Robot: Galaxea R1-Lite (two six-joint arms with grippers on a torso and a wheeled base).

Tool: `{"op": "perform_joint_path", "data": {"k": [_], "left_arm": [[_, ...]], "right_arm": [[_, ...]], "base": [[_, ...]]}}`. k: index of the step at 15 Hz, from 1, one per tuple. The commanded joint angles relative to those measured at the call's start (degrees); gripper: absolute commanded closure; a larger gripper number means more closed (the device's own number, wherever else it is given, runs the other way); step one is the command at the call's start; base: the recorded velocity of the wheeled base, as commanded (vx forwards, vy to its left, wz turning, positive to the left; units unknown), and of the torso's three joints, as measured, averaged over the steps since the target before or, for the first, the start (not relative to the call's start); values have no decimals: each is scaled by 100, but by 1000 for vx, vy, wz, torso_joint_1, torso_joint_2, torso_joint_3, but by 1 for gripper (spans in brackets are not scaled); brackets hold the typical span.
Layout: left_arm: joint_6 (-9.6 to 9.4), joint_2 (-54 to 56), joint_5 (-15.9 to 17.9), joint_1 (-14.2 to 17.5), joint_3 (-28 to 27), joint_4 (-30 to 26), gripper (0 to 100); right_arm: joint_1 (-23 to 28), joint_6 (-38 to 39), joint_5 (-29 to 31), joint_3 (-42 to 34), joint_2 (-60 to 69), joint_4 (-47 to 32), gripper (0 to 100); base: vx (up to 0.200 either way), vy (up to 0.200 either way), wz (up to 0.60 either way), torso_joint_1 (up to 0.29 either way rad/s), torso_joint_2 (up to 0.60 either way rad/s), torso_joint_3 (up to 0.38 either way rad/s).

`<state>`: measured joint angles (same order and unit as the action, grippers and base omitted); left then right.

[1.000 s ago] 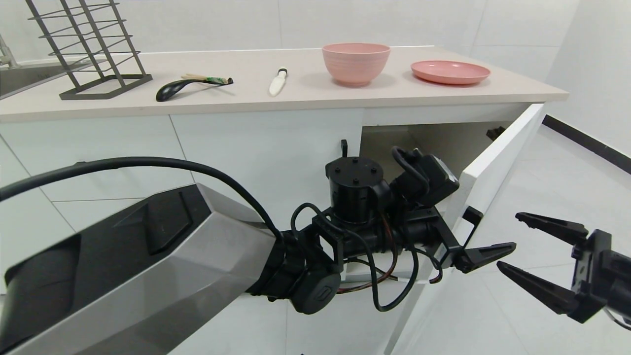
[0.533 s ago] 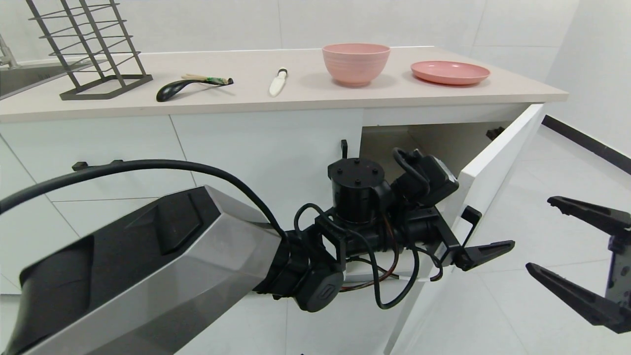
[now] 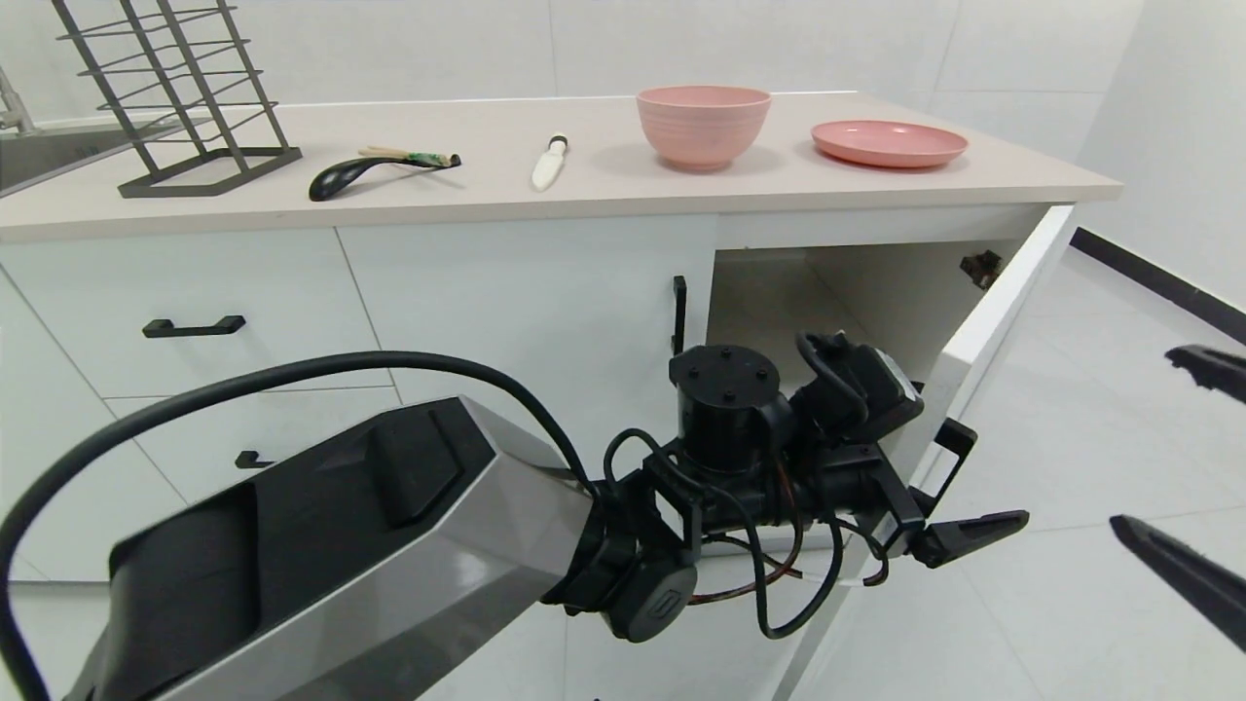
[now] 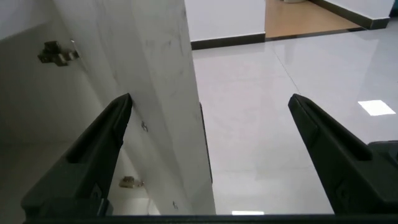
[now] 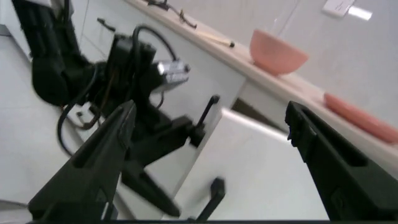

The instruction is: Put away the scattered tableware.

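On the counter stand a pink bowl (image 3: 703, 125) and a pink plate (image 3: 889, 142), with a white-handled knife (image 3: 550, 162), a black spoon (image 3: 350, 175) and chopsticks (image 3: 404, 154) further left. Below the plate, the white cabinet door (image 3: 983, 331) stands partly open. My left gripper (image 3: 959, 506) is open and straddles the door's free edge near its black handle (image 3: 949, 453). The left wrist view shows that gripper (image 4: 209, 98) with the door edge (image 4: 186, 124) between its fingers. My right gripper (image 3: 1141, 438) hangs open over the floor to the right, holding nothing. From the right wrist, that gripper (image 5: 210, 109) faces the door (image 5: 267, 162), bowl (image 5: 278, 53) and plate (image 5: 360, 118).
A dark wire dish rack (image 3: 175, 97) stands at the counter's left end beside a sink (image 3: 49, 146). Drawers with black handles (image 3: 193, 327) sit under the counter's left part. The cabinet interior (image 3: 827, 292) looks bare. Open tiled floor (image 3: 1071, 419) lies to the right.
The cabinet door has swung further open with my left gripper, which moved slightly down and right. My right gripper has drawn away to the right, toward the picture's edge.
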<state>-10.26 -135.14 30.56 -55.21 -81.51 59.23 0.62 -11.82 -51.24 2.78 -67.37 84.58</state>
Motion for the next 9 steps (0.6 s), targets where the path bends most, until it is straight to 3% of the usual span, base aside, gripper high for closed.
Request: {"op": "perform_joint_path", "data": {"k": [1, 4, 6, 9], "left_arm": [[-2, -188, 2, -34, -155, 9, 0], [16, -232, -6, -271, -287, 36, 0], [244, -319, -103, -499, -410, 194, 0], [394, -566, -191, -658, -735, 220, 0]], "right_arm": [[26, -4, 8, 495, 145, -3, 0], [26, -4, 17, 566, 162, 15, 0], [17, -4, 17, 706, 356, 15, 0], [17, 5, 17, 1084, 540, 6, 0]], "base": [[0, 0, 0, 0, 0, 0], [0, 0, 0, 0, 0, 0], [0, 0, 0, 0, 0, 0], [0, 0, 0, 0, 0, 0]]}}
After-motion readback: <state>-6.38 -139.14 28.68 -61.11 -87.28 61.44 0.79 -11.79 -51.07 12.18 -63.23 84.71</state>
